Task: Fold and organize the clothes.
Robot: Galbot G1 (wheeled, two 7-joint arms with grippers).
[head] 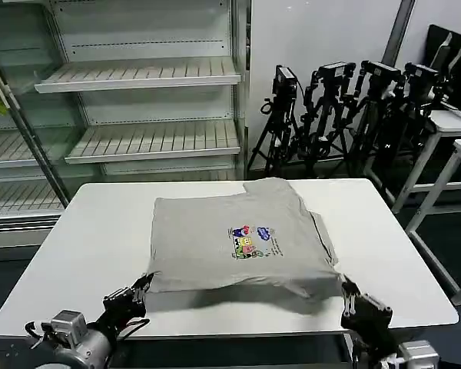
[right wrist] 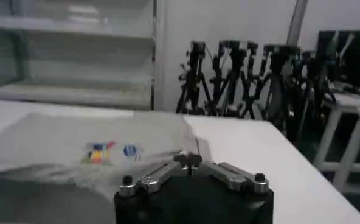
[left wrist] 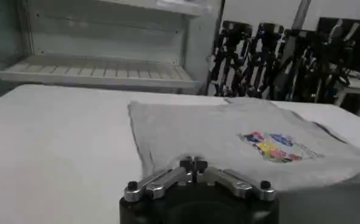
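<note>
The clothes are one light grey T-shirt (head: 238, 231) with a small multicoloured chest print (head: 250, 241), lying on the white table (head: 100, 238). One sleeve sticks out at the back right, and its near hem is raised off the table with a shadow under it. My left gripper (head: 144, 284) is shut on the hem's near left corner. My right gripper (head: 344, 288) is shut on the near right corner. In the left wrist view the shut gripper (left wrist: 193, 163) meets the grey cloth (left wrist: 228, 137). In the right wrist view the shut gripper (right wrist: 188, 159) pinches the cloth (right wrist: 76, 143) the same way.
Empty white shelves (head: 138, 77) stand behind the table at the left. Black tripods (head: 346, 115) crowd the back right. Other white tables (head: 453, 146) stand to the right. Bare tabletop lies on both sides of the shirt.
</note>
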